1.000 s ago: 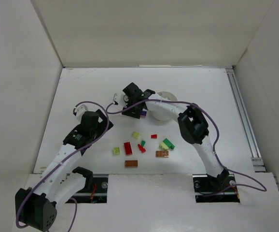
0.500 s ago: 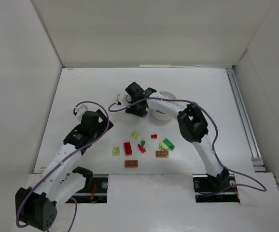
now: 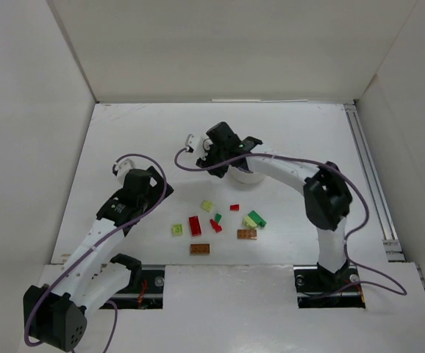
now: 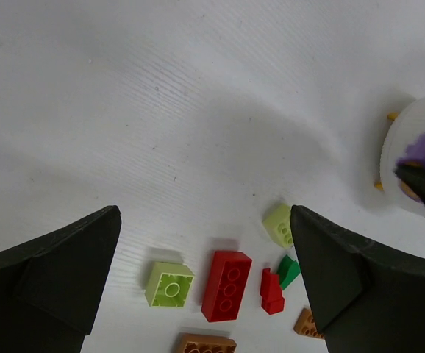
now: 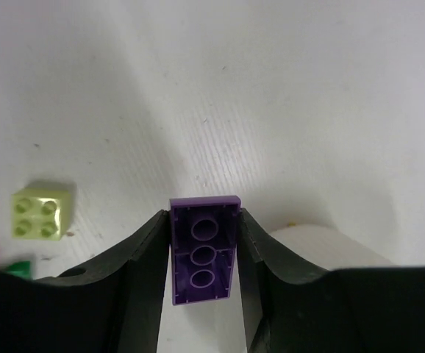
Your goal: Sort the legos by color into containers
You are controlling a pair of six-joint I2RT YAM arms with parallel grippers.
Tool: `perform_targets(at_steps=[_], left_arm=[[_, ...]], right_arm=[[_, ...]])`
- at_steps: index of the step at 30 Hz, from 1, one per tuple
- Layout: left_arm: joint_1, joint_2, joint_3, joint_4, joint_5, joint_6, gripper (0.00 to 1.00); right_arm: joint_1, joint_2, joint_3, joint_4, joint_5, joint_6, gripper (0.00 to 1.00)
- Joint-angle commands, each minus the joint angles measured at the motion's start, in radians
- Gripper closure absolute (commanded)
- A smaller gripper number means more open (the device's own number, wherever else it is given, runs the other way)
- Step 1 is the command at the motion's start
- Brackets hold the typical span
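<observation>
My right gripper point(image 5: 204, 294) is shut on a purple lego point(image 5: 204, 250), held underside up just at the rim of the white dish point(image 5: 330, 246). In the top view the right gripper point(image 3: 231, 160) hangs over the dish's point(image 3: 245, 178) left edge. My left gripper point(image 4: 205, 294) is open and empty, above the loose legos: a red brick point(image 4: 226, 285), two yellow-green ones point(image 4: 170, 284) point(image 4: 279, 223), a small red one point(image 4: 271, 292), a green one point(image 4: 289, 270) and an orange-brown one point(image 4: 205, 344). In the top view the left gripper point(image 3: 159, 193) is left of the pile.
Several more legos lie in front of the dish: dark green point(image 3: 257, 218), yellow-green point(image 3: 250, 220), orange-brown point(image 3: 246, 234), small red point(image 3: 234, 207). White walls close in the table on three sides. A rail point(image 3: 370, 176) runs along the right edge.
My right gripper has carried the purple lego right and back, to the dish's edge, and its elbow has swung out to the right. The left arm has not moved.
</observation>
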Motion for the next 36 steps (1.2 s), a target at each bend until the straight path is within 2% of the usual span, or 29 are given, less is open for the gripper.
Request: perform_targets(at_steps=[1,4,9,28,35,36], left_arm=[[0.005,-0.023,0.017,0.023,0.021,0.017,0.01],[0.005,-0.023,0.008,0.046,0.031,0.026,0.01],[0.005,-0.005,0.008,0.066,0.053,0.044,0.01],[0.005,-0.014,-0.001,0.075,0.062,0.044,0.01],[0.005,-0.005,-0.001,0.075,0.062,0.054,0.01],[0.005,-0.005,-0.001,0.075,0.062,0.054,0.01]], right_arm=[[-0.003,-0.249,-0.138,0.291,0.008,0.139,0.78],[-0.021,-0.346,-0.291,0.383,0.135,0.205,0.78],[-0.056,-0.429,-0.396,0.395,0.244,0.294,0.78],[-0.056,-0.407,-0.482,0.444,0.407,0.297,0.75],[-0.056,-0.407,-0.503,0.444,0.395,0.297,0.69],[-0.056,-0.407,-0.503,0.444,0.386,0.297,0.65]])
